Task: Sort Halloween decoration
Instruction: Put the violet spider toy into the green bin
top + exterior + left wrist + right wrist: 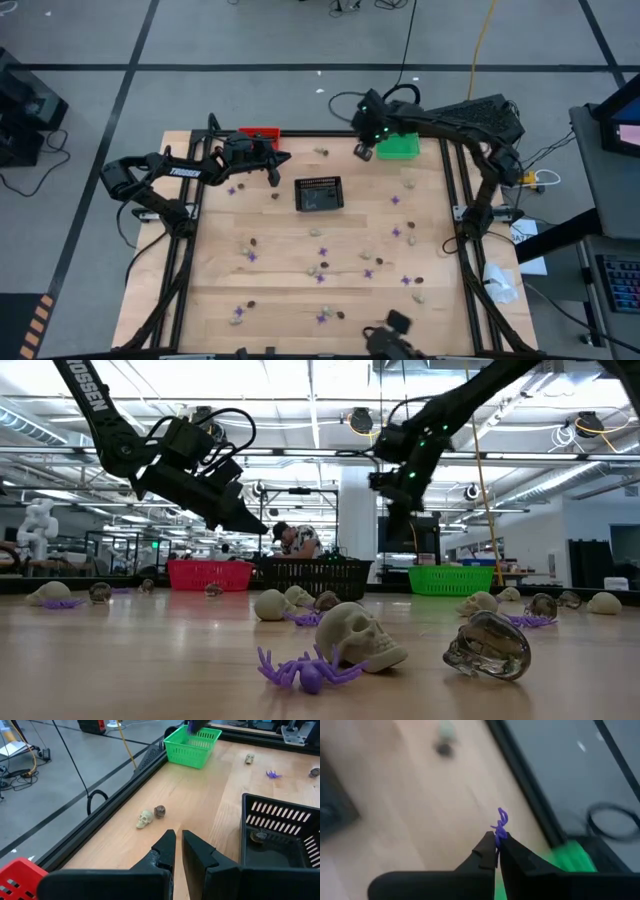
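Right tool (497, 846) pinches a purple spider (500, 824) beside the green basket (399, 146).

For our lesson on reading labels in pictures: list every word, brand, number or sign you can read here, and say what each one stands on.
"TROSSEN": white letters on the left arm, high view.
"OSSEN": the same brand, cut off by the picture's edge, on the arm at the low view's upper left.
Screen at the high view's right edge: too small to read.
Nothing else readable.
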`<state>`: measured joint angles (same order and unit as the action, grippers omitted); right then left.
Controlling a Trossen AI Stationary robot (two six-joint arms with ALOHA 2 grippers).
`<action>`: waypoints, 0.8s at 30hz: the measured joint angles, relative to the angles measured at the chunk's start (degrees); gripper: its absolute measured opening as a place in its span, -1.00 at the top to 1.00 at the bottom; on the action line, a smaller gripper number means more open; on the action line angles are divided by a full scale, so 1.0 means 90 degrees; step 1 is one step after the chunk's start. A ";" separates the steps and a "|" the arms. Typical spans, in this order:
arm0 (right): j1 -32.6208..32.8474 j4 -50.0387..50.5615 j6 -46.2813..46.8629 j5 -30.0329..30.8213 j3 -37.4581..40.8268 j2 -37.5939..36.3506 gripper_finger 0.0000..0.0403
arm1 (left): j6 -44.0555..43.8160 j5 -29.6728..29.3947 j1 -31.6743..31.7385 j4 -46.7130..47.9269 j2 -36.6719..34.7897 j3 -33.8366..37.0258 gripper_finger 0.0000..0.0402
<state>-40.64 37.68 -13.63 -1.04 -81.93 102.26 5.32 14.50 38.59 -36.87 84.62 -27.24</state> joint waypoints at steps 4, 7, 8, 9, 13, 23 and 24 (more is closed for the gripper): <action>-0.0447 0.0570 0.0202 0.0267 0.0071 -0.0278 1.00 | -0.0003 0.0000 0.0001 0.0013 0.0002 0.0000 0.88; -0.0883 0.0610 0.0251 0.0282 0.0291 -0.0288 1.00 | -0.0007 0.0000 0.0000 0.0015 0.0002 0.0000 0.88; -0.1028 0.0581 0.0248 0.0277 0.0378 -0.0242 1.00 | -0.0009 0.0000 0.0000 0.0016 0.0000 0.0000 0.88; -0.1164 0.0519 0.0246 0.0271 0.0460 -0.0185 1.00 | -0.0010 0.0000 0.0000 0.0016 0.0000 0.0000 0.88; -0.1637 0.0421 0.0244 -0.0208 0.0663 0.0114 1.00 | -0.0047 0.0000 0.0000 0.0020 0.0002 0.0000 0.88; -0.1870 0.0337 0.0224 -0.0387 0.0716 0.0842 1.00 | -0.0032 0.0002 0.0000 0.0035 0.0002 0.0000 0.88; -0.1867 0.0316 0.0224 -0.0364 0.0716 0.0871 1.00 | -0.0032 0.0002 0.0000 0.0035 0.0002 0.0000 0.88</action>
<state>-57.44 40.52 -11.62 -4.31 -75.48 110.11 5.04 14.52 38.59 -36.56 84.64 -27.24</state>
